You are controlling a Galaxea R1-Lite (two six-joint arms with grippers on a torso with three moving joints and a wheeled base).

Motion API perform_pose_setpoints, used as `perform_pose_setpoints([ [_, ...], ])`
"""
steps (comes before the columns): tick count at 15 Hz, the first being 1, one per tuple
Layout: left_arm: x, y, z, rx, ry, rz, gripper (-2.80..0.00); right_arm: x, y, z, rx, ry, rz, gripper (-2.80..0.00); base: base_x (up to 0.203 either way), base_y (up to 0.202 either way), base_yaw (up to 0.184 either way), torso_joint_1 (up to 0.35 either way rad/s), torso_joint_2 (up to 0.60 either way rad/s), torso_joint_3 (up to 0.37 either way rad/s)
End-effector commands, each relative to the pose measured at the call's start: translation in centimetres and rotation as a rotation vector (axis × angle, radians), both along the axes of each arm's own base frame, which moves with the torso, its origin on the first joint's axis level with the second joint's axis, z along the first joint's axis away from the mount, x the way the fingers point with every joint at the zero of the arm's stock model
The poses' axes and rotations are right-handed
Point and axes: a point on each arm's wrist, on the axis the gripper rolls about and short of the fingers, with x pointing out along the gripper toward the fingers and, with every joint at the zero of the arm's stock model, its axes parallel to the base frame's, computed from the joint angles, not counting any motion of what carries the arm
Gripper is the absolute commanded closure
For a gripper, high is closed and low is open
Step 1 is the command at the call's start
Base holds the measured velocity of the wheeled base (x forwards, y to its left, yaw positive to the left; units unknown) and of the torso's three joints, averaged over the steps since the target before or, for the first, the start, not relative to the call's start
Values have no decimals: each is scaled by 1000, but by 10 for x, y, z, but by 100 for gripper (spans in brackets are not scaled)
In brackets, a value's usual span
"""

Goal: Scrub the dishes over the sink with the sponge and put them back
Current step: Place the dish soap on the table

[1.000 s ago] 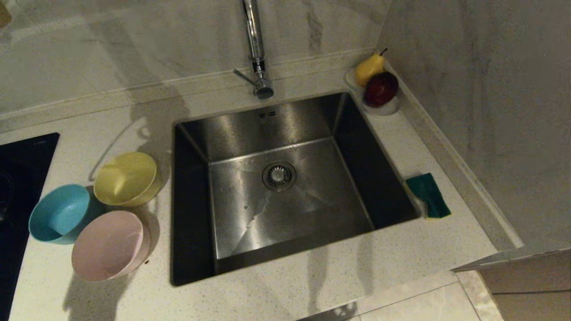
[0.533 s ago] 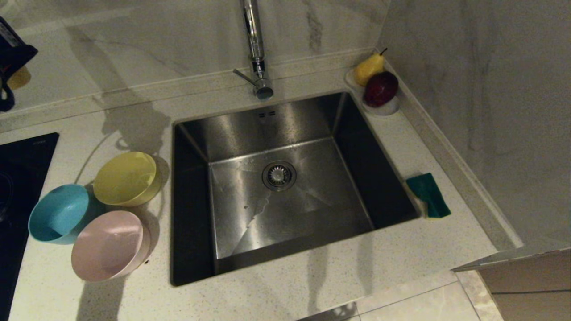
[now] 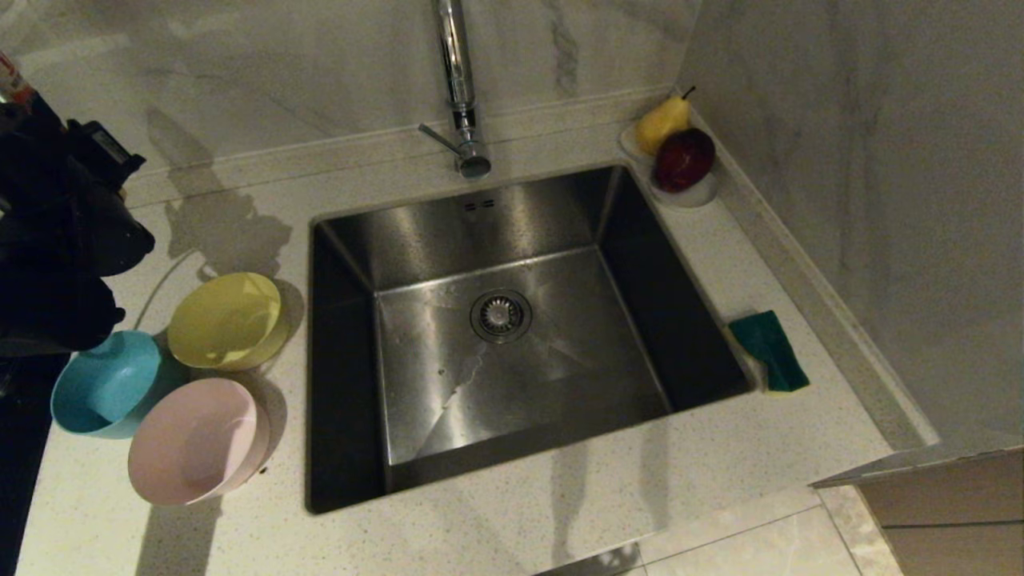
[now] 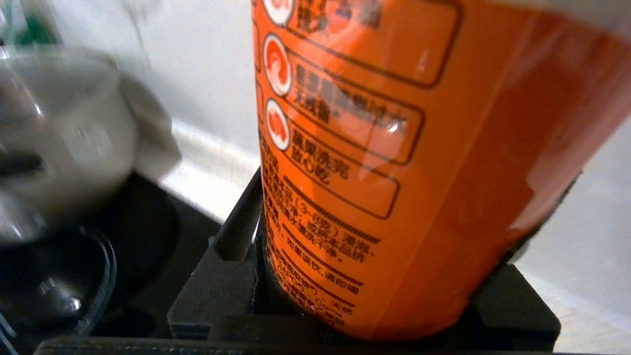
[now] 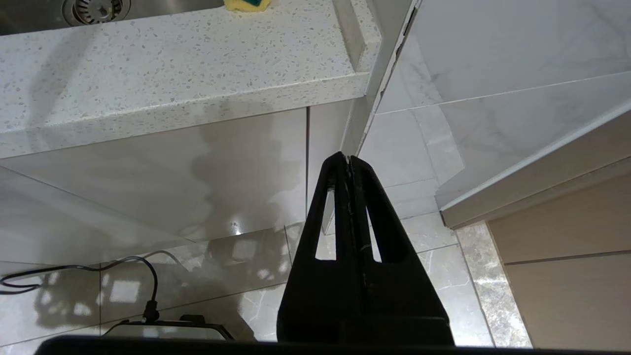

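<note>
**Orange bottle gripped at the left edge while bowls and sponge lie untouched**

Orange plastic fills the left wrist view: a labelled bottle is clamped between the black fingers of the left gripper, which are pressed against its two sides. In the head view this gripper is seen as a dark mass at the left edge, above the counter and just over the blue bowl.

Nearest the front edge of the counter, the pink bowl is set left of the sink, touching the blue bowl beside it. Slightly farther back the yellow bowl is placed close against both. The sponge is laid green face up on the counter at the sink's right rim, well apart from the bowls. Farther back, the tap is mounted behind the basin, and a pear and a red apple are kept on a small dish in the far right corner.

The right gripper is parked in front of the counter edge, fingers pressed together on nothing.
</note>
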Motion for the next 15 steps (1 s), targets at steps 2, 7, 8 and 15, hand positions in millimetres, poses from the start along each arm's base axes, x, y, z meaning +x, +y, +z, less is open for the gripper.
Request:
perform_pose_setpoints([
  [2,37,8,-45,-33,73,7,0,0,0,0,0,0,0,0,0,0,0,0,0,0],
  [7,58,19,-61,-57,67,11,0,0,0,0,0,1,0,0,0,0,0,0,0,0],
  [8,60,20,-63,-58,69,10,0,0,0,0,0,1,0,0,0,0,0,0,0,0],
  [15,73,24,-76,-68,71,8,0,0,0,0,0,1,0,0,0,0,0,0,0,0],
])
